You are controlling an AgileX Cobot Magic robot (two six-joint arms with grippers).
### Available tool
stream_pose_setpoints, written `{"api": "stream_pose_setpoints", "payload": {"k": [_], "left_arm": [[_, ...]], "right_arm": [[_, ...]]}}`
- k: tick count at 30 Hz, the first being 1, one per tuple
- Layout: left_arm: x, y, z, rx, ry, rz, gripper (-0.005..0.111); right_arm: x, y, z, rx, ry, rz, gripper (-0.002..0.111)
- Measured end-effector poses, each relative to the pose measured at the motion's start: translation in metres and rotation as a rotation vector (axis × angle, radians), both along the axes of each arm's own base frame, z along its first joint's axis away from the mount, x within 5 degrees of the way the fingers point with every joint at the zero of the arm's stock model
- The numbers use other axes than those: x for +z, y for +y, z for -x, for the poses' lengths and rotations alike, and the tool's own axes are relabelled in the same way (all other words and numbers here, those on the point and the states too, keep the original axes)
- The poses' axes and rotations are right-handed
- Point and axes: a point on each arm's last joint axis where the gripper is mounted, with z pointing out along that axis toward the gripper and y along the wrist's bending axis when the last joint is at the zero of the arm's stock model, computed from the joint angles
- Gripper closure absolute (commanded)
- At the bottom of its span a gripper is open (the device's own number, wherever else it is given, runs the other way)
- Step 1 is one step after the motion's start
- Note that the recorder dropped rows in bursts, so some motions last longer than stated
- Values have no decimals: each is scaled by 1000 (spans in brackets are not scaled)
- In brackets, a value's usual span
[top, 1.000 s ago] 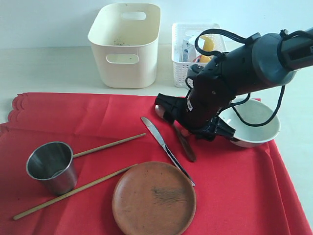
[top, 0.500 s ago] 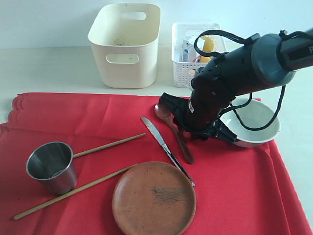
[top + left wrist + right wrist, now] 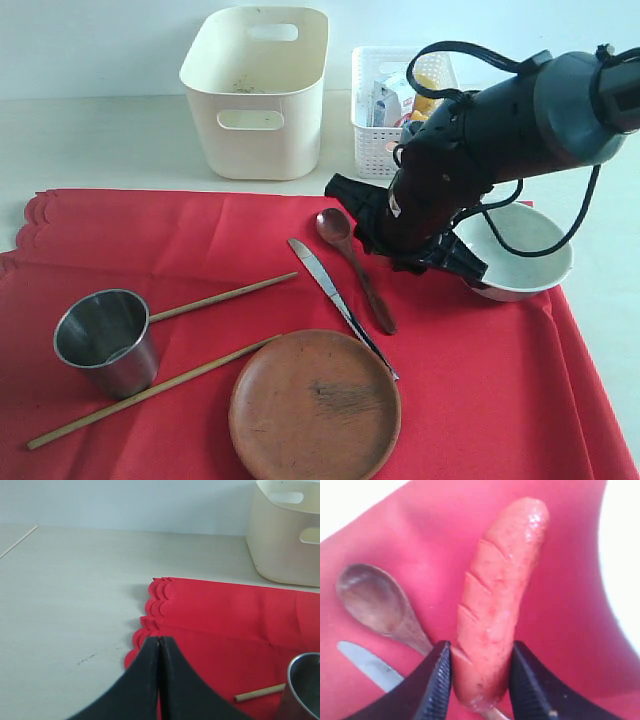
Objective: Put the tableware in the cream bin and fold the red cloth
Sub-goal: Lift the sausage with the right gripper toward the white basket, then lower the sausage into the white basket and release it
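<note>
My right gripper (image 3: 481, 649) pinches a scored pinkish-red sausage (image 3: 500, 580) over the bright red fabric cloth (image 3: 200, 240), between dark wooden spoon (image 3: 358, 272) and pale grey-white bowl (image 3: 530, 240). My left gripper (image 3: 159, 642), closed and empty, hangs at the cloth's scalloped edge.

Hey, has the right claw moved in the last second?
Yes. In the exterior view the right claw has risen slightly, still low over the red cloth beside the bowl. It grips a sausage.
</note>
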Motion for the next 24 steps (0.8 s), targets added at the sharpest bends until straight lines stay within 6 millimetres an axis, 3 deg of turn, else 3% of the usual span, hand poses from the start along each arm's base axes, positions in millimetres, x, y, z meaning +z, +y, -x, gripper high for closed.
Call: {"api": "stream_pose_setpoints", "payload": {"k": [11, 15, 17, 20, 24], "left_arm": [[0, 0, 0, 0, 0, 0, 107], [0, 0, 0, 0, 0, 0, 107], [0, 0, 0, 0, 0, 0, 107], [0, 0, 0, 0, 0, 0, 107], [0, 0, 0, 0, 0, 0, 107]], "right_arm": [[39, -4, 0, 69, -123, -7, 108], [64, 0, -1, 262, -260, -10, 108], [90, 2, 0, 391, -405, -9, 108], [112, -16, -13, 429, -543, 22, 108], [117, -54, -45, 370, -585, 96, 108]]}}
